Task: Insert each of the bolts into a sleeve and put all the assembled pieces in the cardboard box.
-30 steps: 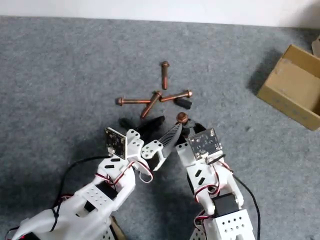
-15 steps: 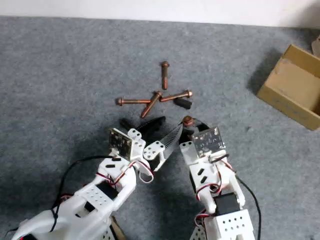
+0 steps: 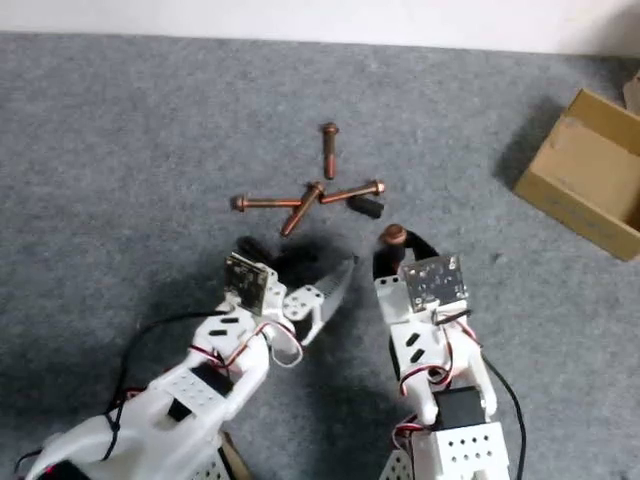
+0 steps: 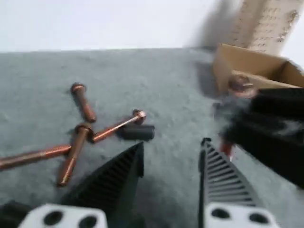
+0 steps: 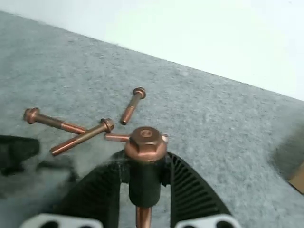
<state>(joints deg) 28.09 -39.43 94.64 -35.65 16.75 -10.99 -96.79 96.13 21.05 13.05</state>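
Observation:
My right gripper (image 3: 396, 252) is shut on an upright copper bolt (image 5: 145, 142) that sits in a black sleeve (image 5: 144, 183); its head (image 3: 394, 235) points up. To the left of it, my left gripper (image 3: 320, 268) stands open and holds nothing, its fingers (image 4: 118, 173) spread over the carpet. Several loose bolts (image 3: 302, 207) lie in a cluster beyond both grippers, with a free black sleeve (image 3: 367, 206) beside them. Another black sleeve (image 3: 250, 246) lies just left of the left gripper. The cardboard box (image 3: 590, 170) stands at the far right.
Grey carpet covers the table. In the left wrist view the box (image 4: 256, 66) shows behind the right gripper (image 4: 266, 128). Open carpet lies between the right gripper and the box.
My right gripper has carried the sleeved bolt to the right, away from the left gripper. The left gripper has drawn back a little and now stands apart from it.

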